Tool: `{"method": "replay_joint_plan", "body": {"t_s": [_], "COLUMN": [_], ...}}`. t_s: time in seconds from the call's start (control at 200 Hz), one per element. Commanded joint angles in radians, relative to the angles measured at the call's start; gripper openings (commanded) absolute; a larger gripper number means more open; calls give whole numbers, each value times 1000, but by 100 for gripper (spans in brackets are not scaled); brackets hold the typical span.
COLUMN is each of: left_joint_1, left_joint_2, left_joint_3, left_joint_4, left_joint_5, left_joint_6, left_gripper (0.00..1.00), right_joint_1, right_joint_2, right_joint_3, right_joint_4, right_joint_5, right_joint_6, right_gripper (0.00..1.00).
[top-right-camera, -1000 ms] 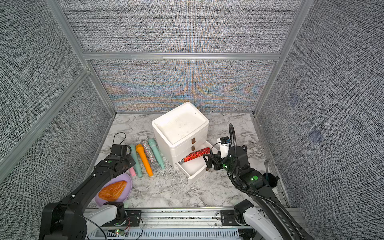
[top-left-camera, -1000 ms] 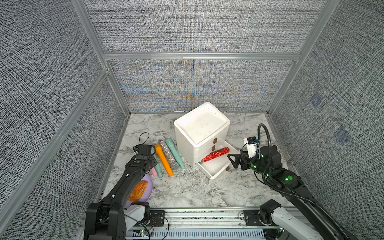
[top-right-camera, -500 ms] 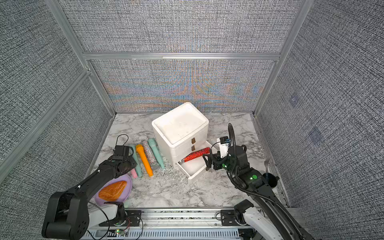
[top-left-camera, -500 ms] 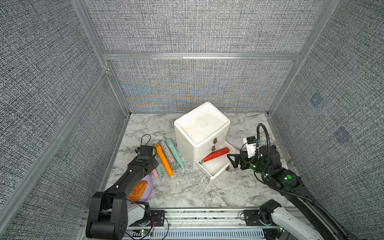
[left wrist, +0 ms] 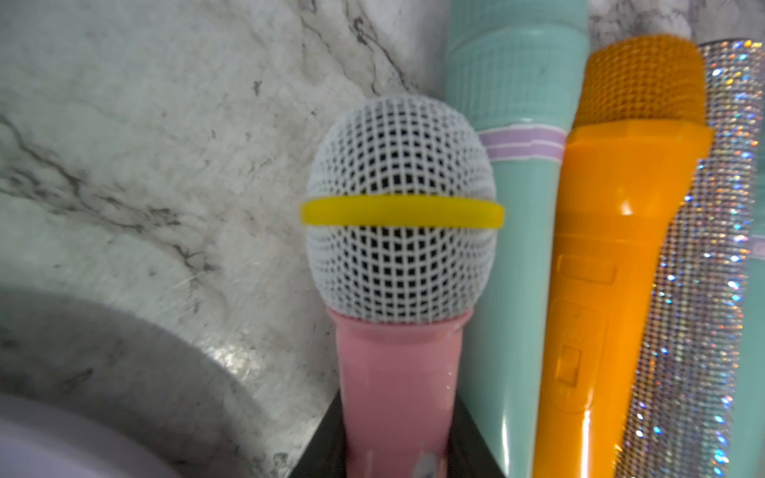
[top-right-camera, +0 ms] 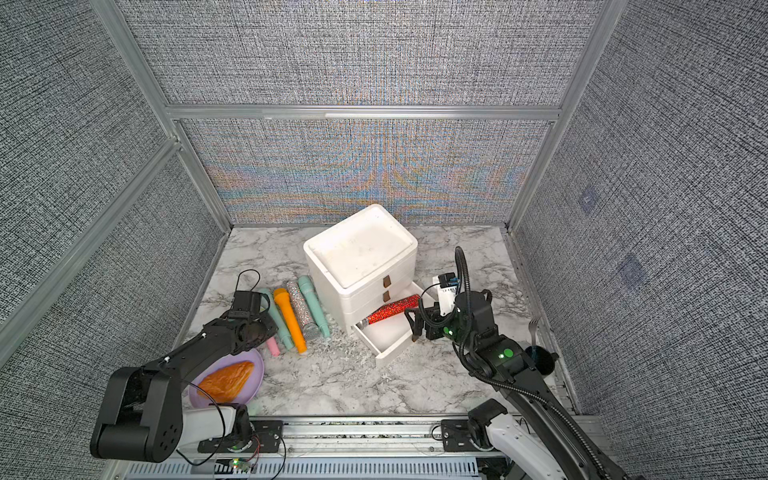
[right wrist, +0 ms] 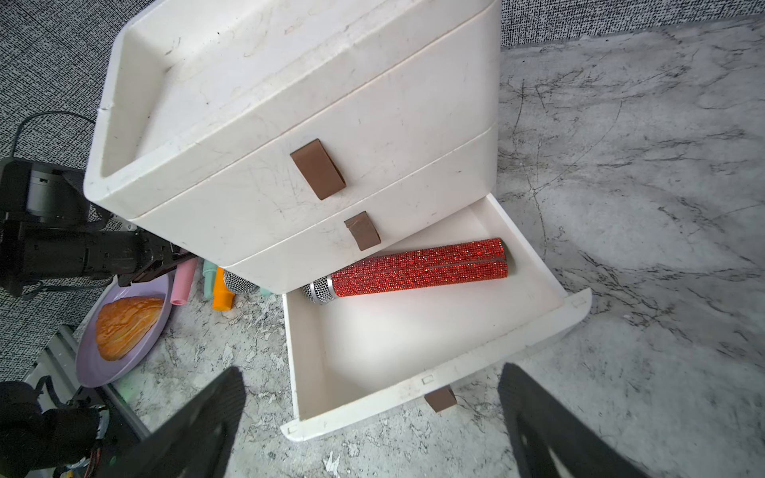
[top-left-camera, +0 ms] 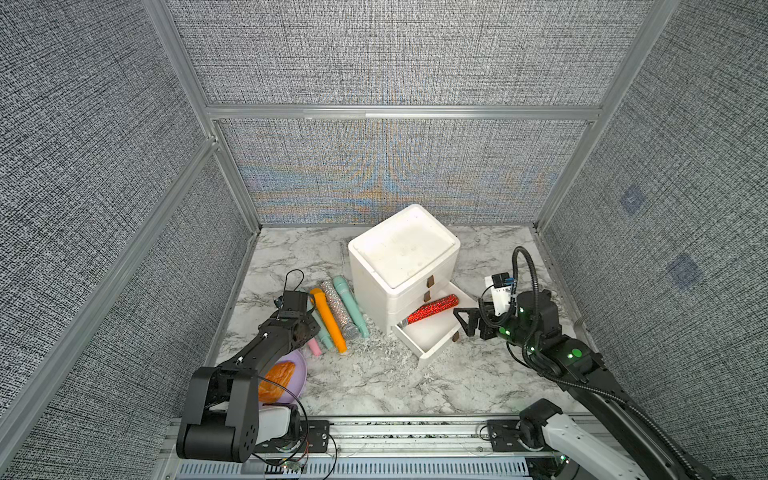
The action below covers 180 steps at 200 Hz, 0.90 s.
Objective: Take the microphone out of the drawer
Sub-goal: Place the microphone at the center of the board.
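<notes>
A red glitter microphone (top-left-camera: 432, 309) (top-right-camera: 390, 313) (right wrist: 418, 267) lies slanted in the pulled-out bottom drawer (top-left-camera: 434, 353) (top-right-camera: 388, 351) (right wrist: 434, 385) of a white chest; its silver head is tucked under the chest. My right gripper (top-left-camera: 467, 322) (top-right-camera: 415, 322) (right wrist: 372, 372) stands open just outside the drawer's front, holding nothing. My left gripper (top-left-camera: 309, 328) (top-right-camera: 266, 328) (left wrist: 399, 447) is shut on a pink microphone (left wrist: 397, 372) (top-left-camera: 314, 345) low over the table left of the chest, its fingers (left wrist: 327, 447) gripping the handle.
Beside the pink one lie a teal microphone (left wrist: 517, 248), an orange one (top-left-camera: 328, 320) (left wrist: 612, 248), a silver glitter one (top-left-camera: 338, 309) and another teal one (top-left-camera: 351, 305). A lilac plate (top-right-camera: 253, 370) with a pastry sits front left. A dark cup (top-right-camera: 538, 357) and fork stand at the right wall.
My left arm has shifted slightly with the pink microphone, its wrist edging a little to the right. The right arm, drawer and red microphone have not moved.
</notes>
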Motion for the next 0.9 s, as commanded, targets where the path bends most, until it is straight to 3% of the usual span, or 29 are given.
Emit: {"method": "replay_joint_plan", "body": {"t_s": [0.0,0.896], "left_joint_1": [-1,-1], "left_joint_2": [2,-27], "left_joint_3": [1,-10], "left_joint_4": [14,-23], "left_joint_5": [18,-16], "left_joint_6": [-12,-47], "left_gripper": [1,38], "right_joint_1": [2,5], "right_joint_2": [4,-10], "right_joint_3": [0,-7], "right_joint_4": [41,33], "right_joint_5": [-1,5], "right_joint_6": [6,6], "right_gripper": [98,98]}}
